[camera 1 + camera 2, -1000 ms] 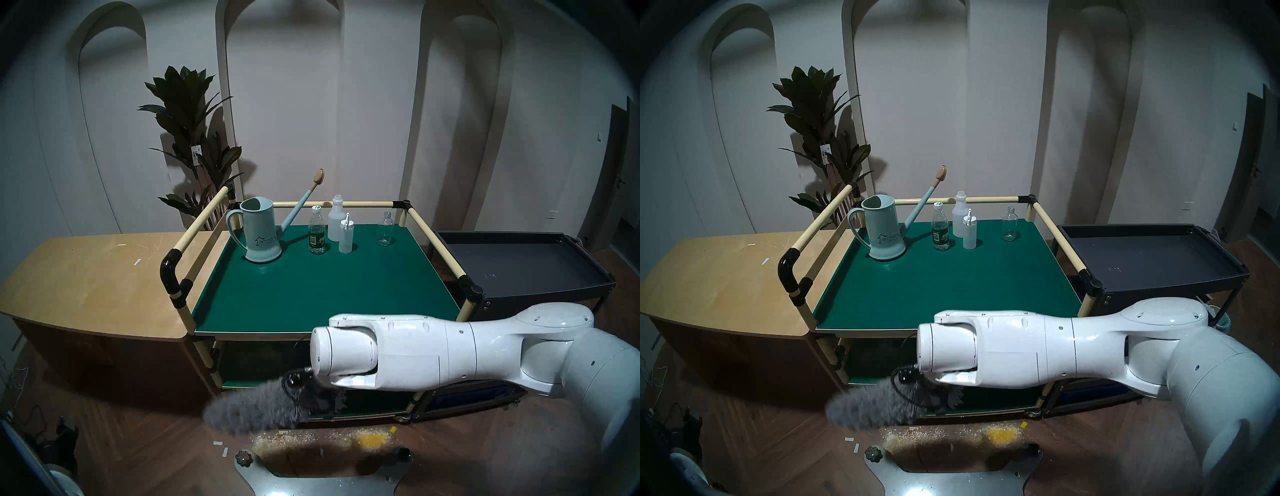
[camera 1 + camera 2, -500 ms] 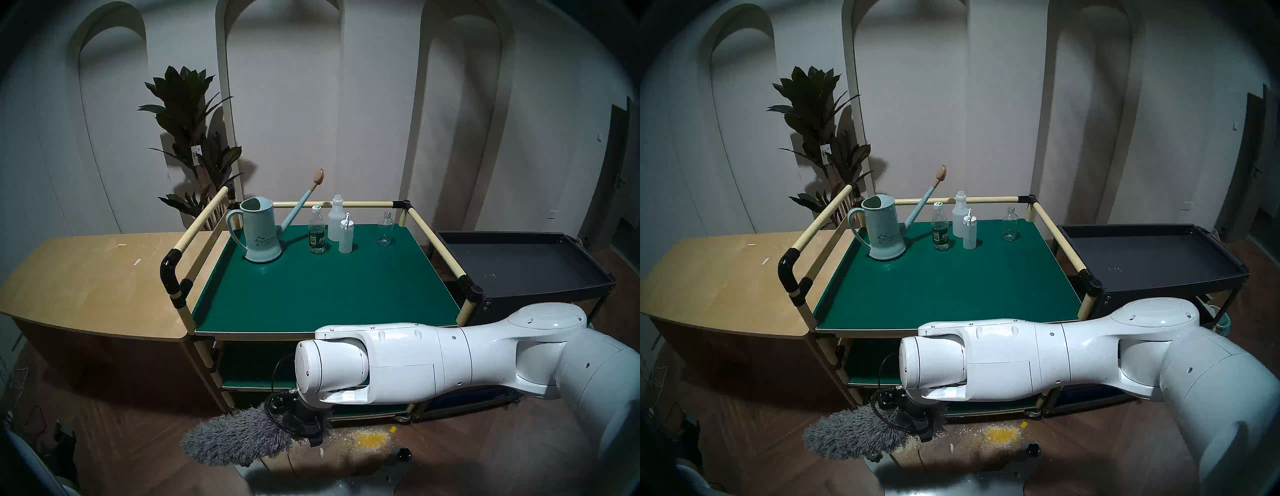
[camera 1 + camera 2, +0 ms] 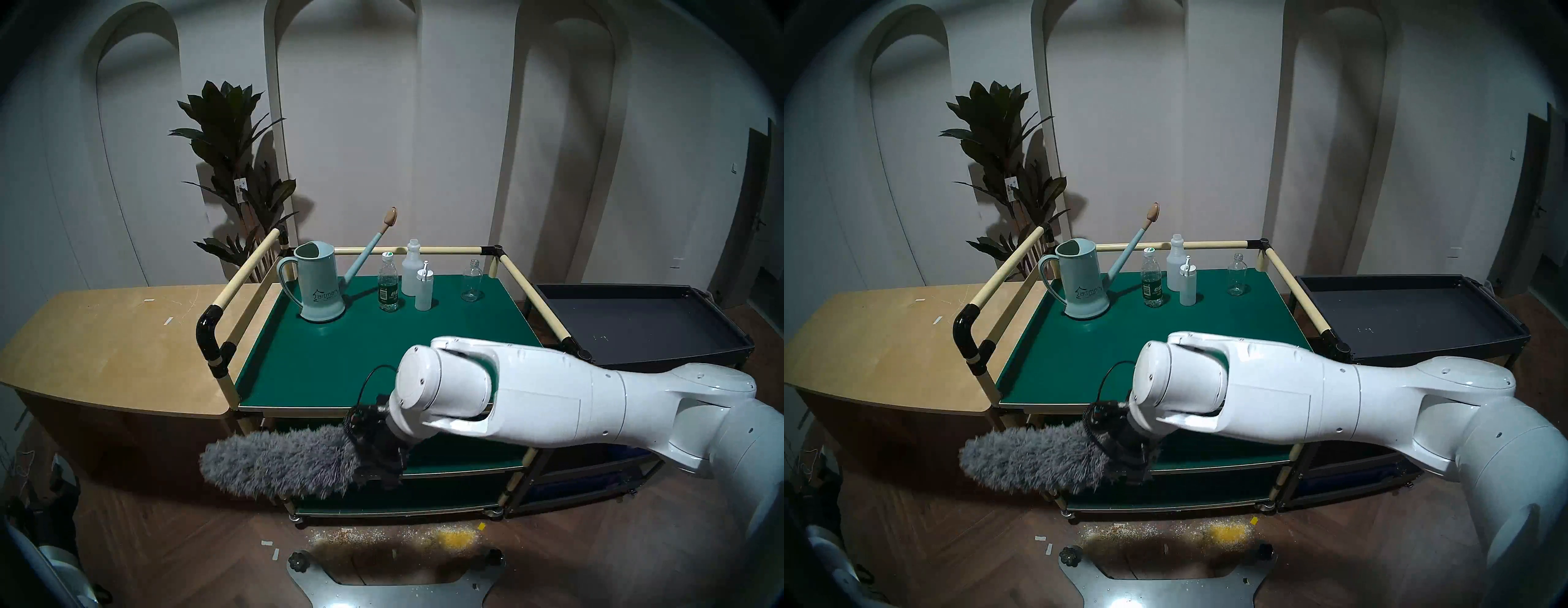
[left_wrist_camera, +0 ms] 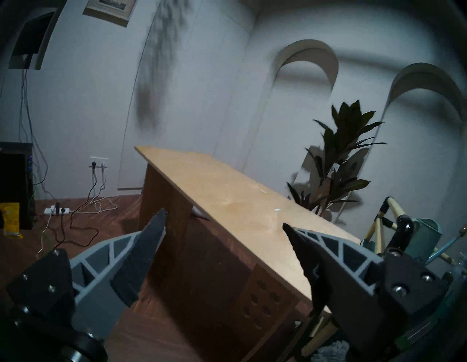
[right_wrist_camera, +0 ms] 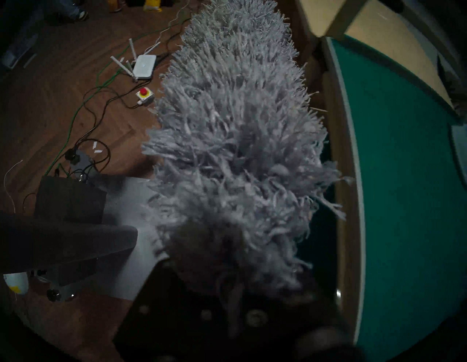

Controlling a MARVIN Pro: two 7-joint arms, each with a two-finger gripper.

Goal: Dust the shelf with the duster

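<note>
Raised right arm (image 3: pixel 530 399) — fingers (image 3: pixel 382 460) clamp duster (image 3: pixel 275 460); shelf-front.

Watering can (image 3: pixel 319 283), 4 bottles (image 3: pixel 388 283)

Count: 1 shelf (image 3: pixel 424 365), 1 duster (image 3: pixel 275 463), 1 watering can (image 3: pixel 320 284), 4 bottles (image 3: pixel 388 284), 1 plant (image 3: pixel 229 140), 1 table (image 3: pixel 106 348), 1 black cart (image 3: pixel 636 322).

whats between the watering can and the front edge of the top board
Nothing: from the watering can forward, the shelf's green top board lies bare to its front edge. Both head views show it; the bottles stand off to the right.
</note>
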